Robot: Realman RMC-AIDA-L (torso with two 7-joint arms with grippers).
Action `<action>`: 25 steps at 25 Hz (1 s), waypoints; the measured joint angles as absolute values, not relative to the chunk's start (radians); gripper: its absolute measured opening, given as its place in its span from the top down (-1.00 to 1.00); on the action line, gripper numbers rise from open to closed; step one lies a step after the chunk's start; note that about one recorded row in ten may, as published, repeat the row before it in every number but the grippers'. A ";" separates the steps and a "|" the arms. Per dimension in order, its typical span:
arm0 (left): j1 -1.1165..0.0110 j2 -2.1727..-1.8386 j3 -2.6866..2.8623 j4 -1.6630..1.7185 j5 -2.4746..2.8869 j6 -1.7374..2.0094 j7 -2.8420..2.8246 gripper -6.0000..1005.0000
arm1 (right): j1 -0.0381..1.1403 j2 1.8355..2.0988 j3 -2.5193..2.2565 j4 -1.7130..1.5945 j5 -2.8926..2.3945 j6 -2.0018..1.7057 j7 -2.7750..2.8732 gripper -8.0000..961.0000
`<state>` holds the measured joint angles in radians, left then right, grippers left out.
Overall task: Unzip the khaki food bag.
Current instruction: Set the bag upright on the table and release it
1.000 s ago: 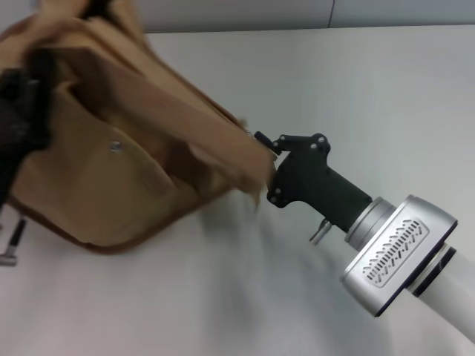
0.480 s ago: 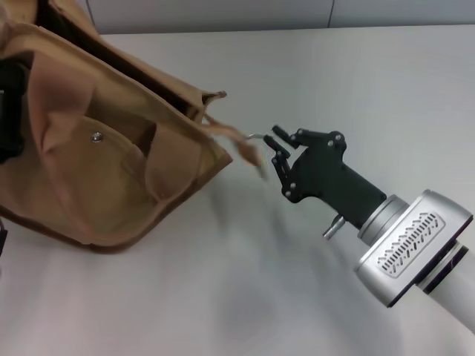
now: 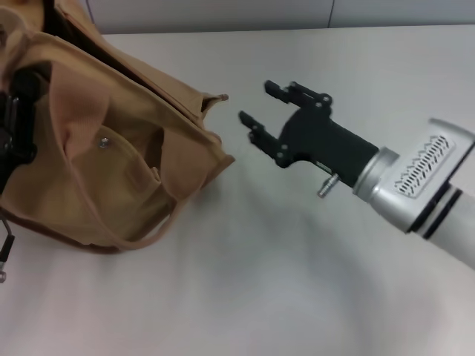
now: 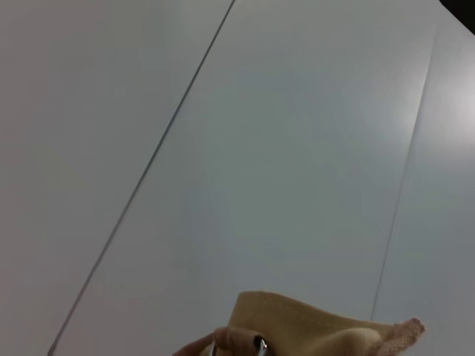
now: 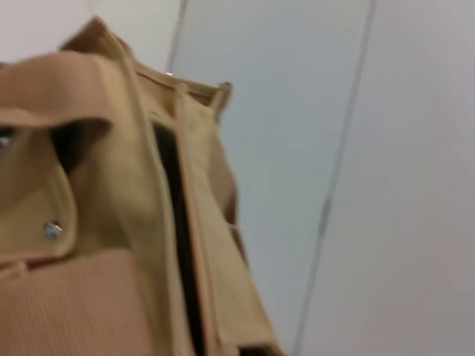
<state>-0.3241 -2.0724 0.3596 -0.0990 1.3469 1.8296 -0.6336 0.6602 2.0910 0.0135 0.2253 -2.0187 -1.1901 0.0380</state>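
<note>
The khaki food bag (image 3: 111, 163) lies tilted at the left of the head view, its front pocket with the silver snap (image 3: 105, 141) facing me. A dark gap (image 3: 89, 41) runs along its top where the zipper line is parted. My right gripper (image 3: 256, 103) is open and empty, just to the right of the bag's near top corner (image 3: 215, 100) and apart from it. The right wrist view shows the bag (image 5: 111, 222) with a dark slit (image 5: 174, 222) along its top. My left gripper (image 3: 13, 130) is at the bag's far left end, half hidden behind a strap. The left wrist view shows only a scrap of the bag's fabric (image 4: 319, 334).
The bag rests on a pale table (image 3: 297, 259) that stretches to the right and front. A grey wall (image 3: 223, 11) closes the back. My right arm's silver forearm (image 3: 415, 185) reaches in from the lower right.
My right gripper was shut at the bag's top corner pulling right; it has let go, opened and drawn up and away. The bag has settled back to the left.
</note>
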 joint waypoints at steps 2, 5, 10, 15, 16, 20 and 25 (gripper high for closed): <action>-0.324 -2.072 0.364 -0.098 1.347 1.829 -0.634 0.82 | 0.689 2.091 0.014 0.212 -2.048 -1.182 0.064 0.13; -0.325 -2.074 0.367 -0.096 1.347 1.829 -0.634 0.82 | 0.734 2.092 0.014 0.195 -2.074 -1.127 0.066 -0.03; -0.334 -2.076 0.369 -0.098 1.348 1.822 -0.634 0.82 | 0.804 2.093 0.014 0.193 -2.120 -1.016 0.061 0.25; -0.347 -2.077 0.380 -0.102 1.348 1.804 -0.634 0.82 | 0.822 2.093 0.014 0.191 -2.131 -0.999 0.060 0.64; -0.350 -2.077 0.381 -0.104 1.348 1.804 -0.634 0.82 | 0.827 2.092 0.014 0.190 -2.132 -0.989 0.060 0.69; -0.353 -2.077 0.381 -0.105 1.349 1.804 -0.634 0.82 | 0.828 2.092 0.018 0.189 -2.132 -0.984 0.060 0.89; -0.355 -2.077 0.382 -0.106 1.349 1.804 -0.636 0.82 | 0.819 2.092 0.038 0.187 -2.126 -1.002 0.084 0.89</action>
<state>-0.3555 -2.0770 0.3820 -0.1059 1.3486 1.8037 -0.6361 0.8191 2.0924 0.0375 0.1870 -2.1256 -1.0018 0.0835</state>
